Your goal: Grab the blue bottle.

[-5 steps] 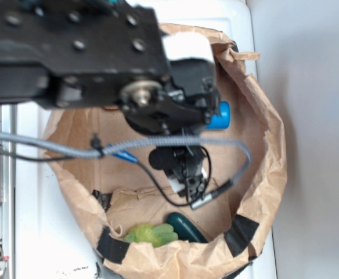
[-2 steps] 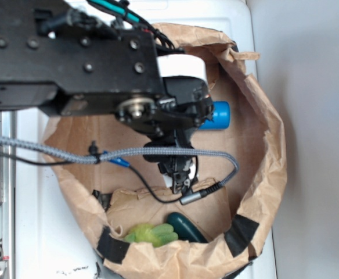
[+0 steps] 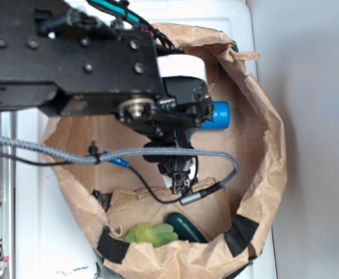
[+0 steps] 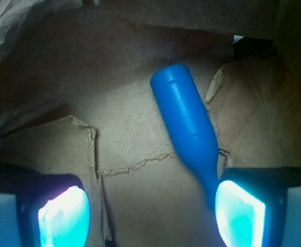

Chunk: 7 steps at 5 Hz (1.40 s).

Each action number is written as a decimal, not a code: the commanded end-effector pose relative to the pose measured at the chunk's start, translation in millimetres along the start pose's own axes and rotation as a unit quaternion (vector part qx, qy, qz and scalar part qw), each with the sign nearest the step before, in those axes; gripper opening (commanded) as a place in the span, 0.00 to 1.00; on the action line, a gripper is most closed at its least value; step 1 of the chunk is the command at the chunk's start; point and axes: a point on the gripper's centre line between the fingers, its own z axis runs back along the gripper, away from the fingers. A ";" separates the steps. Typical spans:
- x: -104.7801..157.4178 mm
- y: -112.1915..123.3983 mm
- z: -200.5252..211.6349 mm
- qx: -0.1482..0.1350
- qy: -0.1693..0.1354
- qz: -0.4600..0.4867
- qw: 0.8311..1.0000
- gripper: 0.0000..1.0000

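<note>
Reached down into a brown paper bag [image 3: 268, 151] from above, black arm [image 3: 71, 52] filling the upper left of the exterior view. End effector [image 4: 153, 211] spread wide, holding nothing, fingers [image 4: 63, 211] lit cyan at the bottom corners of the wrist view. Blue bottle [image 4: 189, 128] lay on its side on the bag's floor, neck angled down toward the right-hand finger, just beside it, contact unclear. Dark green object [image 3: 187, 228] and light green item [image 3: 151, 234] sat near the bag's lower rim.

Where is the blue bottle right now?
In the wrist view the blue bottle lies on the paper bag's floor, right of centre, its neck running down beside the right finger of the open gripper.
</note>
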 end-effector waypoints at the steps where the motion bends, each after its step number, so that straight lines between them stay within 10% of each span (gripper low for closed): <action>1: 34.4 12.4 -3.1 -0.043 -0.002 -0.016 0.999 1.00; 6: 34.2 -23.1 -78.7 -0.048 0.033 -0.050 0.997 0.95; 7: 38.2 -21.4 -78.7 -0.050 0.028 -0.041 0.998 0.00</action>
